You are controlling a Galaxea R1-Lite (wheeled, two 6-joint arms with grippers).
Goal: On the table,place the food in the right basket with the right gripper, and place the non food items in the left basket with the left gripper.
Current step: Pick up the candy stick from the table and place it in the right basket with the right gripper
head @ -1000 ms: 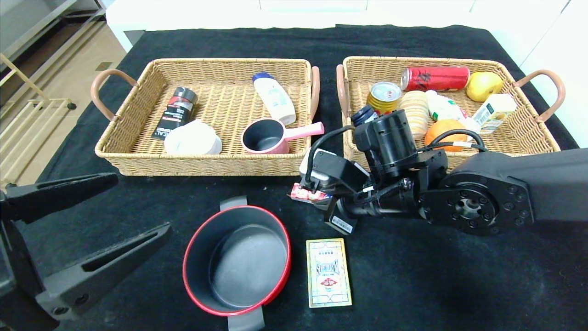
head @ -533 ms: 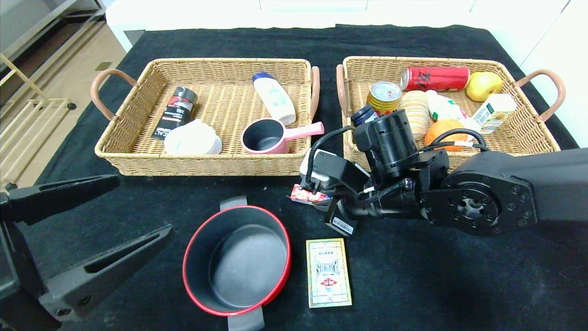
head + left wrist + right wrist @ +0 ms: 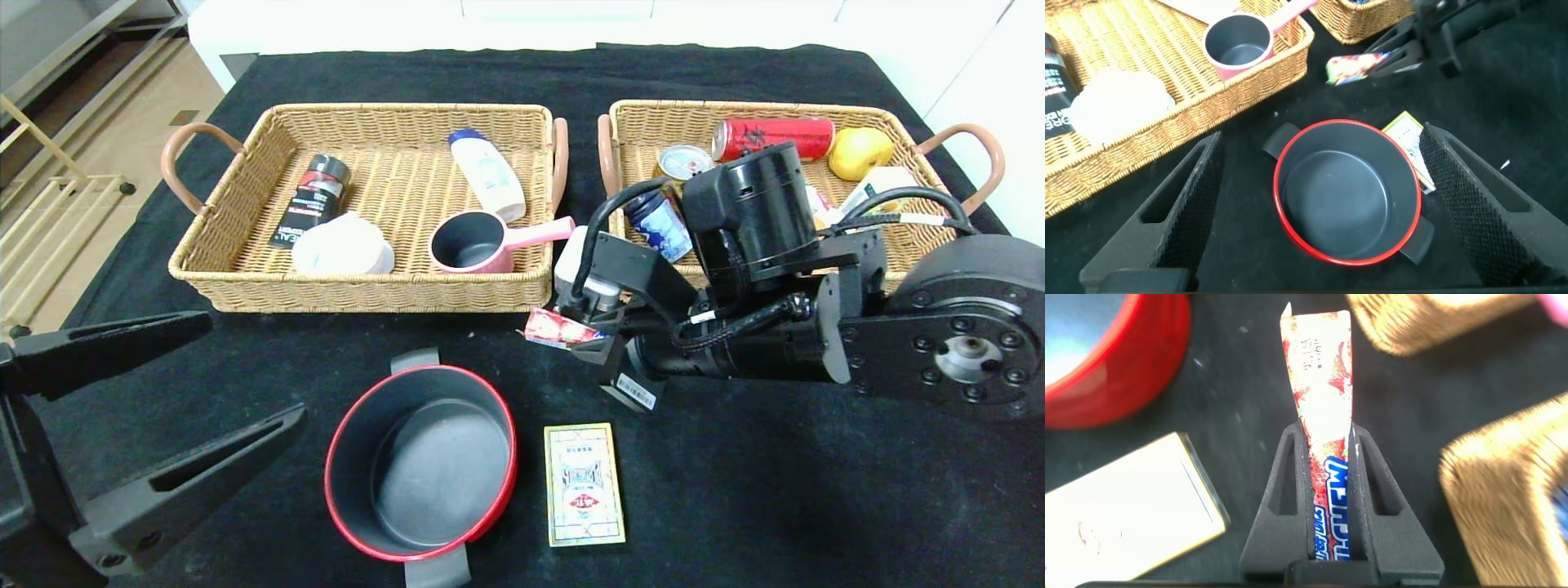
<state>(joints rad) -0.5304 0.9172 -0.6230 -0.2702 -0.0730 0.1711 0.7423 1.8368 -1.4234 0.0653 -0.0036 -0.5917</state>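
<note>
1. The right gripper (image 3: 1331, 486) has its two fingers pressed onto the red-pink Hi-Chew stick (image 3: 1319, 416), pinching it near one end so most of the stick juts out beyond the fingertips. In the head view the stick (image 3: 562, 329) hangs above the table (image 3: 816, 506), just in front of the gap between the two baskets.

2. Taking the red pot (image 3: 421, 462) as landmark: the stick is behind it and toward the robot's right, lifted clear of the cloth, apparently so it can pass over the wicker rim.

3. The right basket (image 3: 939, 237), behind and right of the pot, already holds the gold can (image 3: 682, 161), the small blue-lidded jar (image 3: 657, 222) and other food; the stick likely goes there next.

4. The flat beige card box (image 3: 583, 483) lies flat on the cloth just beside the pot, on its right. Both are non-food and not yet sorted.

5. The left gripper (image 3: 175, 392) waits left of the pot with its long slotted fingers spread wide and nothing between them. From its wrist camera the pot (image 3: 1347, 192) sits framed between the two fingers (image 3: 1184, 204), so it looks lined up for that item.

6. The left basket (image 3: 245, 278), behind the pot, holds a pink saucepan (image 3: 473, 241) and bottles.
</note>
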